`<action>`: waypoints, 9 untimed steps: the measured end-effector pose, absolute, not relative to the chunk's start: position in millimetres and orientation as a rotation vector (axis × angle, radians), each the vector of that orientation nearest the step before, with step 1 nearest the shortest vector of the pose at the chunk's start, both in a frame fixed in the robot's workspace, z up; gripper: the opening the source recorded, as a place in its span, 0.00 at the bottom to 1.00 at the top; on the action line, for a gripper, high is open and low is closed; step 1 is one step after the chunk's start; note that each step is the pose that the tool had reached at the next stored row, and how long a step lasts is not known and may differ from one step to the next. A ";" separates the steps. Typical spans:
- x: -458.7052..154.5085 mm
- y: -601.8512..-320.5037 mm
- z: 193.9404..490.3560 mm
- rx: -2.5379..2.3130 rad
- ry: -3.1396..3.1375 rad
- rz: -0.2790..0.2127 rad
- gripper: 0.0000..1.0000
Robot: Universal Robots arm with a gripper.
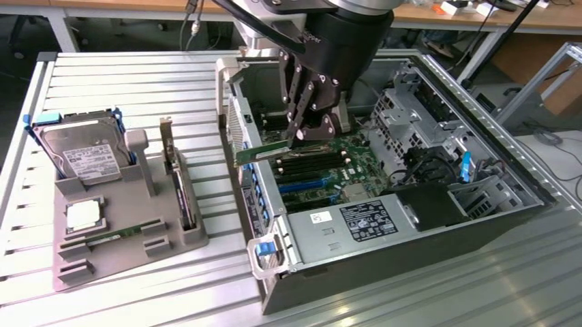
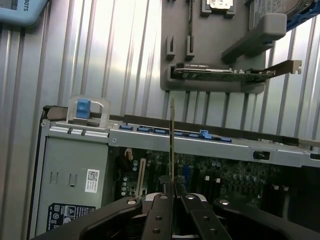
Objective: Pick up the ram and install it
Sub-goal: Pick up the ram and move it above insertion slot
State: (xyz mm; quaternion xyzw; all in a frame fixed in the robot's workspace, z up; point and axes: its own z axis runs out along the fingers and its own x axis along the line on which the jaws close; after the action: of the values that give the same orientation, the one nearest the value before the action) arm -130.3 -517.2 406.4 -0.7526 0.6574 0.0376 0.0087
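Clamping the ram (image 1: 264, 154) by one end, with the hand (image 1: 300, 139) closed tight on it, above the open top of the computer case (image 1: 364, 286). Held on edge and slightly tilted over the motherboard (image 1: 341, 174), well above the dark memory slots (image 1: 304, 163); no contact with them. Also inside the case: a labelled metal box (image 1: 314, 242), a black fan shroud (image 1: 432, 208) and a metal drive cage (image 1: 405, 109). Beside the case on the worktop (image 1: 118, 82), a grey holder tray (image 1: 118, 262) carrying a hard drive (image 1: 82, 153) standing upright, a square silver processor chip (image 1: 82, 214) lying flat, and a dark expansion card (image 1: 177, 180) on edge at the side nearest the case.
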 end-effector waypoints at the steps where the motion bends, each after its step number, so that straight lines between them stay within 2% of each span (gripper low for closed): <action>1: -129.4 -517.3 406.4 -2.351 2.054 0.118 0.12; 9: -125.2 -517.3 406.1 -2.351 2.054 0.117 0.12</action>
State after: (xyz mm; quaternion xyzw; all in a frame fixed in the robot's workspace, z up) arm -125.2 -517.3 406.1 -0.7526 0.6574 0.0376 0.0087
